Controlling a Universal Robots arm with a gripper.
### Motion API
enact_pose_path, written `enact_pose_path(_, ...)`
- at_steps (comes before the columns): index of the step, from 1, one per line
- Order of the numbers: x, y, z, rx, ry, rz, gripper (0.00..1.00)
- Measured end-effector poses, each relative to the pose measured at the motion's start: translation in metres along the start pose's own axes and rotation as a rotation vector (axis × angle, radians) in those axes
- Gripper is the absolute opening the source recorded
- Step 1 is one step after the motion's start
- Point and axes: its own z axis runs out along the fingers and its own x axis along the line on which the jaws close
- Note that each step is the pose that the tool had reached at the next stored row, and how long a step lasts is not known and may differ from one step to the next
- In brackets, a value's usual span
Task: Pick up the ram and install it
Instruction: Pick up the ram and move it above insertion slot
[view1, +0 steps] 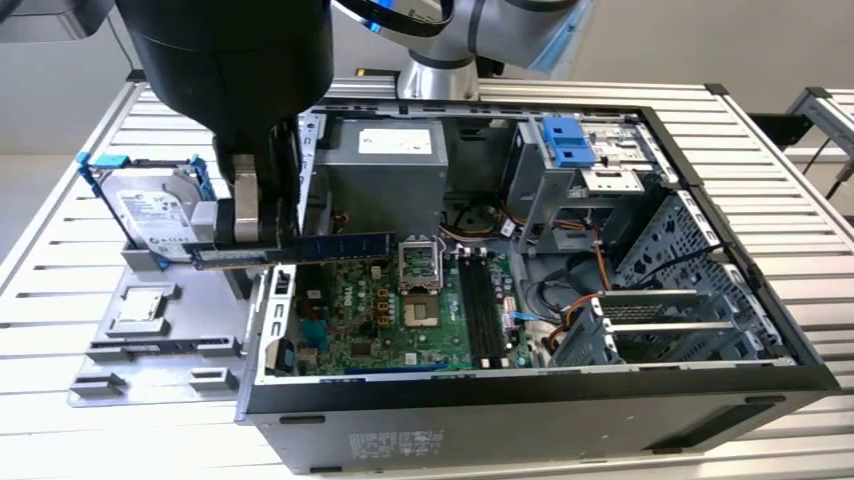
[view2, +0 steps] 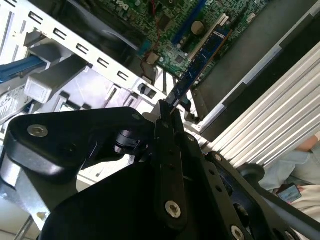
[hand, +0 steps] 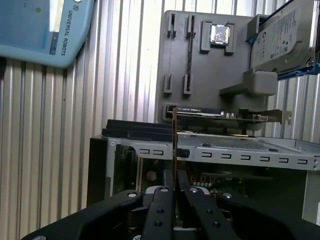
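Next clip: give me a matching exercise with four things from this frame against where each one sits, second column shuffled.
Things:
1. ram
2. hard drive
3. processor
4. motherboard

Places:
A. lying flat in a recess of the grey tray
B. inside the open case
C. clamped in the end effector
D. in a blue bracket on the tray

Pairs: 1-C; 2-D; 3-A; 4-B
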Motion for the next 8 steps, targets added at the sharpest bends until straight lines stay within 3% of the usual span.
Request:
enact_pose_path(4,0.0001,-0.0031,-0.0002,0.0,0.0,0.0,0.0)
enact_pose_path(8,0.0005,-0.0105,-0.0005,0.0,0.0,0.0,0.0)
